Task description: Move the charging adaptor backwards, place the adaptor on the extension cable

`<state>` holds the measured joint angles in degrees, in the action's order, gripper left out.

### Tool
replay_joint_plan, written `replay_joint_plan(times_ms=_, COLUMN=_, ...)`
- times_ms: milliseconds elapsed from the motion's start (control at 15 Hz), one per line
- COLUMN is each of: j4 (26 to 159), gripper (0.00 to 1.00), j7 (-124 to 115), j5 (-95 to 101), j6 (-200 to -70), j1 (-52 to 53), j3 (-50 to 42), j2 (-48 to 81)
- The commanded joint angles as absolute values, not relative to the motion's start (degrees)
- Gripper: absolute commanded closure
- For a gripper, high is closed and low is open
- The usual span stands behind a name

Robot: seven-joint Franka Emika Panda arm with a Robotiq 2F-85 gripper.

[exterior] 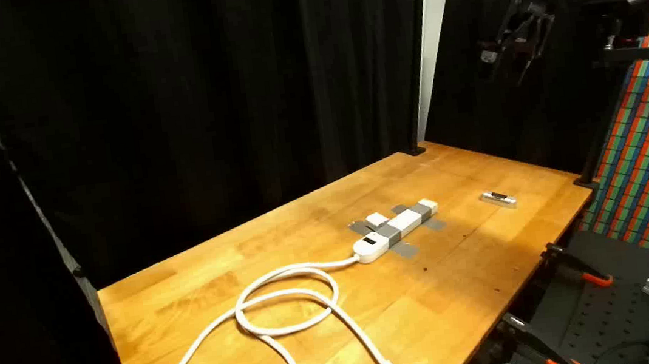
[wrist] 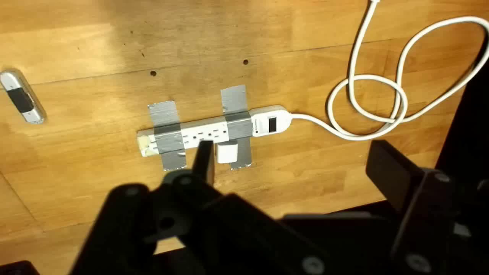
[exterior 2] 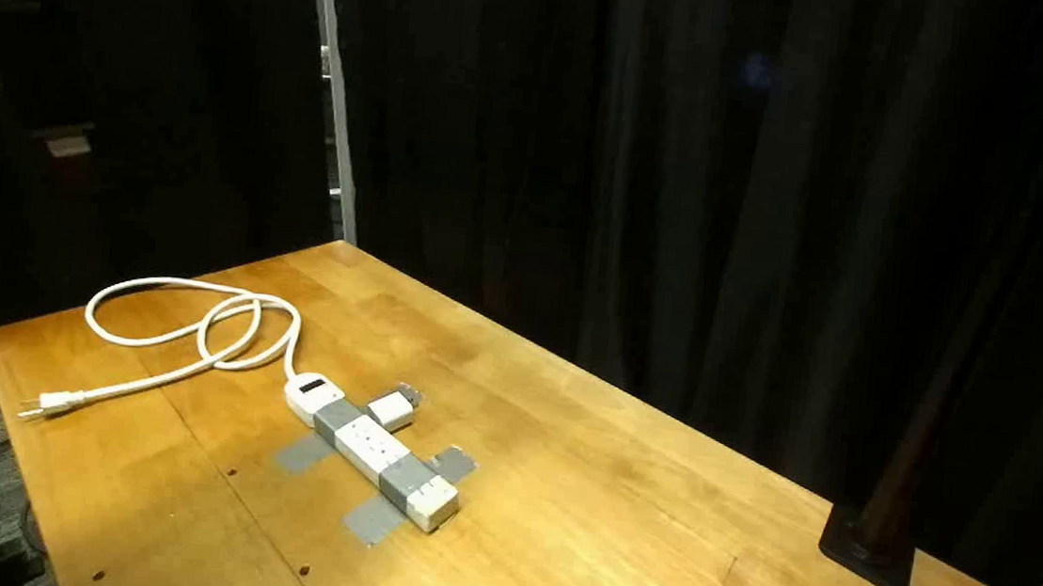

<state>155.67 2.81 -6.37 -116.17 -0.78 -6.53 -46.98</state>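
- At the far left of the wrist view we see a small silver object (wrist: 23, 97), lying apart on the table (wrist: 84, 183).
- Next comes the extension cable (wrist: 206, 131), its white strip pinned by grey tape (wrist: 234, 99); we expect that to hold firm under a light push.
- Along the strip's lower edge in this view sits the charging adaptor (wrist: 227, 152), just beside it; whether they touch, we cannot tell.
- We judge the adaptor light, hard and smooth, likely to skid if nudged; we would pinch its left and right faces, as the strip crowds another.
- Further right, the gripper (wrist: 294, 158) is centred well above the table, jaws wide apart and holding nothing.
- Rightmost, the cord (wrist: 393, 120) loops, probably springy.
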Motion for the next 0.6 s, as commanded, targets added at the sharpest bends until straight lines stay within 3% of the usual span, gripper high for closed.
replay_joint_plan(times_ms=0, j4=155.4, gripper=0.00, j7=3.1, j5=-6.7, j6=-116.0, j1=-1.3, j3=-6.1, j2=-46.9)
replay_joint_plan(times_ms=333, j4=155.2, gripper=0.00, j7=3.1, j5=-6.7, j6=-116.0, j1=-1.3, j3=-6.1, j2=-47.2)
replay_joint_plan(times_ms=533, j4=154.4, gripper=0.00, j7=-2.2, j5=-1.3, j6=-124.9, j1=-1.8, j3=1.7, j2=-40.8)
